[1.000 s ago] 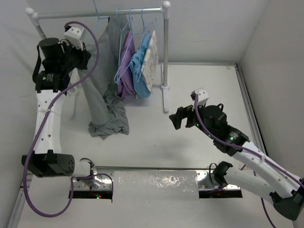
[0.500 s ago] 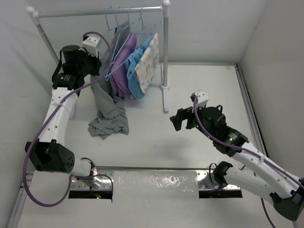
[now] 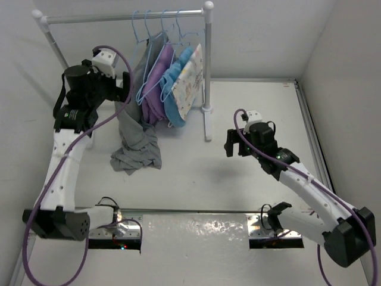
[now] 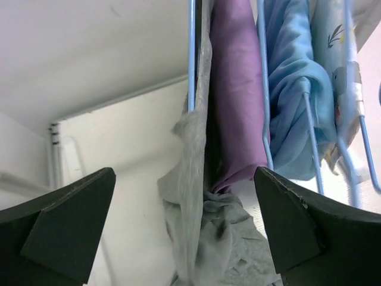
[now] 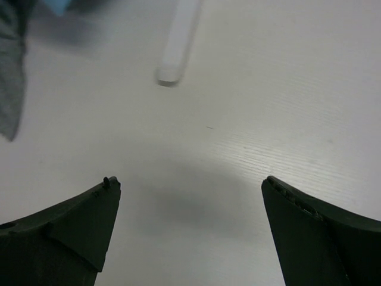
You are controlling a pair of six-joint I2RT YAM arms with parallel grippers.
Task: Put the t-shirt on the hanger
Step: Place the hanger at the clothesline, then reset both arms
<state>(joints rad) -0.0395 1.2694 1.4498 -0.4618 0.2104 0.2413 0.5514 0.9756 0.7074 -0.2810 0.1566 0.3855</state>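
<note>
The left gripper (image 3: 128,89) is seen wide open at the upper left of the top view, just beside the grey t-shirt (image 3: 136,152), with nothing held. The shirt is hung on the hanger (image 4: 191,59), which is hooked on the rail (image 3: 119,16) at upper centre. Its lower end is bunched on the table (image 3: 196,179). The right gripper (image 3: 231,145) is held open and empty, right of centre.
</note>
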